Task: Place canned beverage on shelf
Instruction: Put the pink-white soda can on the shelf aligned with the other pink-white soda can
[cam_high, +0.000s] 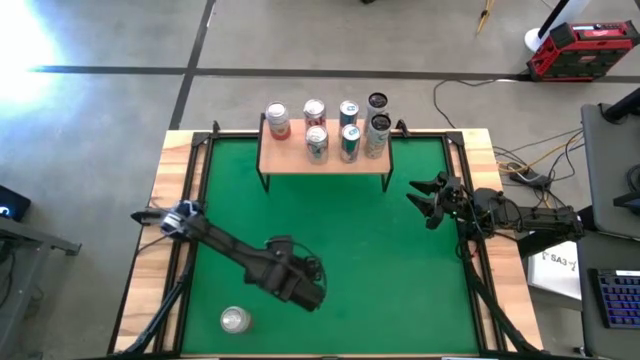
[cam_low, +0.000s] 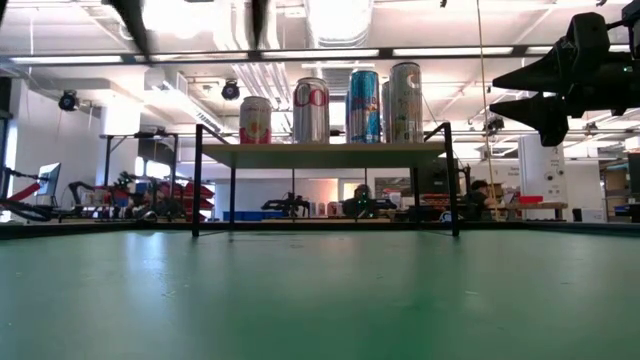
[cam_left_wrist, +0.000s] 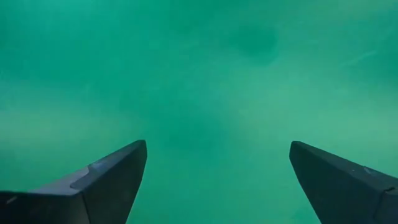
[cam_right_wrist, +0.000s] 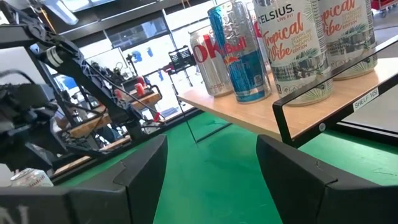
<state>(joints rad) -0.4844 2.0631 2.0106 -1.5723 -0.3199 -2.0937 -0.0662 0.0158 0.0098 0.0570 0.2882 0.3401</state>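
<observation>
My left pincer (cam_high: 310, 292) has its fingers spread wide, pointing down at bare green mat (cam_high: 380, 260); a loose can (cam_high: 235, 319) stands just beside it. Shelf (cam_high: 325, 158) holds seven cans at the back. Right pincer (cam_high: 425, 200) waits part-open, empty.

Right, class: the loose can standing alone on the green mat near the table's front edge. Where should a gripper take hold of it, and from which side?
Grip the loose can across its round side wall, about mid-height. It appears to stand upright, top facing up, with bare green mat all round it, so a level approach works. The left gripper hangs nearest, fingers open, so coming from that side seems best.
</observation>
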